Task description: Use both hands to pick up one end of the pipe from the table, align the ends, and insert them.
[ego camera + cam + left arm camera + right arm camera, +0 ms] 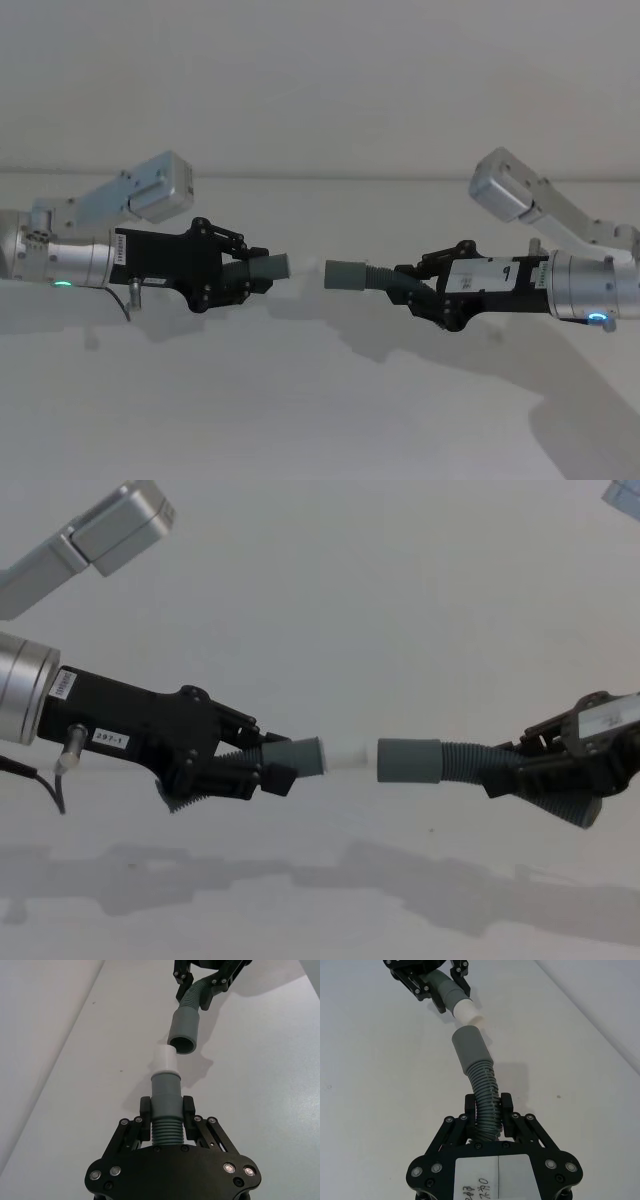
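- Above the plain white matte table (320, 420): both pipe pieces are hanging in mid-air, tips nearly meeting, a small gap showing.
- Left black two-finger gripper (166, 1116) is clamping the ribbed dark grey hose piece (165, 1105) with the smooth pale whitish tip (164, 1058).
- Right black two-finger gripper (488, 1109) is gripping the curved, corrugated grey hose piece (485, 1095) ending in a wide smooth grey sleeve (469, 1050).
- Advice: the sleeve's mouth is sitting slightly off-axis; squaring both axes before pushing straight should help.

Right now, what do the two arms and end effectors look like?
Both are silver cylindrical arms with a lit ring, ending in black plastic two-finger linkage end effectors, left and right. White labels mark both; the left carries a thin black cable.
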Motion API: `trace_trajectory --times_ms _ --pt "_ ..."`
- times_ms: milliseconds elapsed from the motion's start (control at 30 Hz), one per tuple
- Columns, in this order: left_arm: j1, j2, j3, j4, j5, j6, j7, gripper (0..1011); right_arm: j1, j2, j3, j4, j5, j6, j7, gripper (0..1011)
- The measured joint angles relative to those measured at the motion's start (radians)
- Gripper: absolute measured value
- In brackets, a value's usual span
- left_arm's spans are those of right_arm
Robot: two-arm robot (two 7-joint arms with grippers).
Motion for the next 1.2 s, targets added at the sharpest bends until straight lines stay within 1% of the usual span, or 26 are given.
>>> trace_trajectory --times_ms 833,1200 --pt "-0.016 0.013 0.018 0.011 -0.020 0.000 -0.013 360 0.036 -0.020 -0.032 0.023 0.003 0.003 -0.019 283" --pt "-0.022 0.016 0.023 0.014 -0.031 -0.003 -0.014 360 0.053 -0.033 -0.051 0.034 0.004 0.001 -0.025 283"
